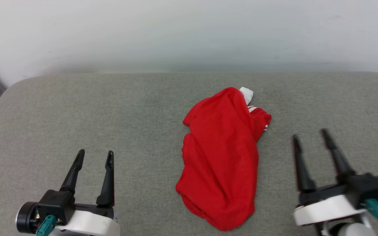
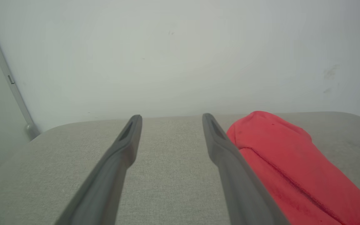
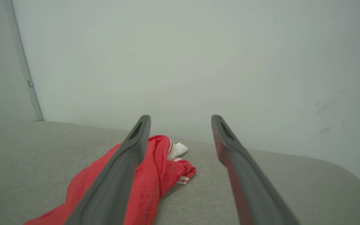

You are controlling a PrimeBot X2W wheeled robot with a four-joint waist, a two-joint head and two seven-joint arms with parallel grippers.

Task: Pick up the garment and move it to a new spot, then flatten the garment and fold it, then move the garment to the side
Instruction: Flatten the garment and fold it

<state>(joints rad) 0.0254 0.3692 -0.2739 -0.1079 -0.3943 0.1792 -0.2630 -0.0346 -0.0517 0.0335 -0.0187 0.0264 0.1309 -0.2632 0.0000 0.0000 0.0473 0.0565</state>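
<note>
The garment (image 1: 221, 157) lies crumpled in a long red heap on the grey cushion, with a bit of white sleeve and striped trim at its far end. Its lettering is hidden. My left gripper (image 1: 95, 155) hovers open to the left of it, apart from the cloth. To the right of the heap my right gripper (image 1: 310, 134) is open too, with nothing between its fingers. In the left wrist view the garment (image 2: 292, 168) sits just right of the open left gripper (image 2: 172, 117). In the right wrist view the garment (image 3: 155, 178) lies left of the open right gripper (image 3: 181, 118).
The grey fabric cushion (image 1: 77, 111) spreads wide on both sides of the heap and has rounded far corners. A pale wall (image 1: 189, 32) rises right behind it. A grey vertical strip (image 2: 11, 81) runs down the wall at the left.
</note>
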